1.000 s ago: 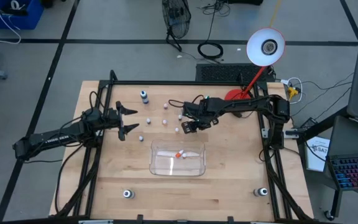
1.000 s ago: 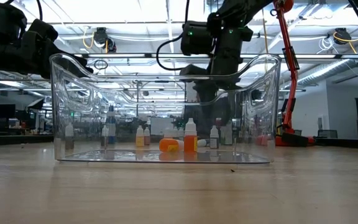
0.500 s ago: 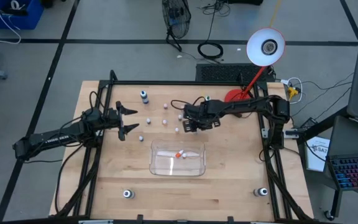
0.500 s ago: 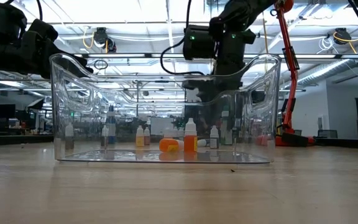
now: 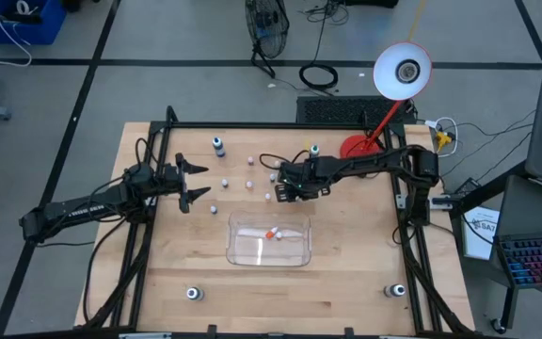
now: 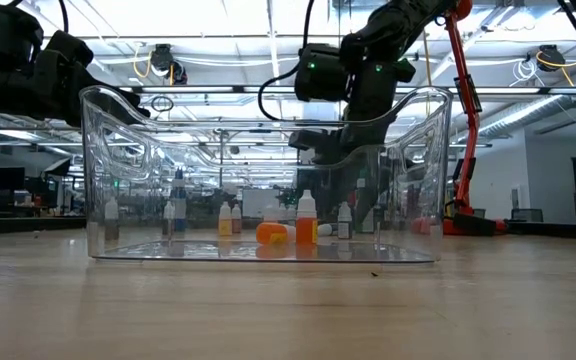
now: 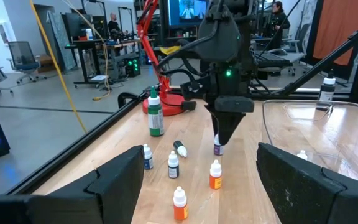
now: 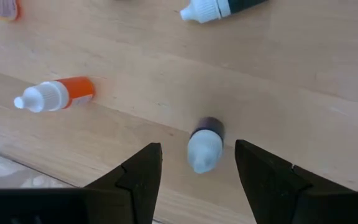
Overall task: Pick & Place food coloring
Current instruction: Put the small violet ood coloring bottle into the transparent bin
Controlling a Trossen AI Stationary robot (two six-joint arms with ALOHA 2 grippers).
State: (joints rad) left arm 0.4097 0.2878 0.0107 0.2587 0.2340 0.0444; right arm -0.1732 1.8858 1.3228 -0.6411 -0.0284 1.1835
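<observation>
R gripper (image 8: pixel 197 171) half open, straddling upright purple food coloring bottle (image 8: pixel 205 144), frame center, not gripping. L gripper (image 5: pixel 188 183) wide open, empty, mid-left. Clear tray (image 5: pixel 243 247) lower center w/ orange bottle (image 5: pixel 271 234).

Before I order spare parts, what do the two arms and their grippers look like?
Both arms are black jointed links with black cables looped alongside. The left gripper has two broad, flat, angular black fingers. The right gripper tapers to a narrow tip below a boxy wrist with a small green light.
</observation>
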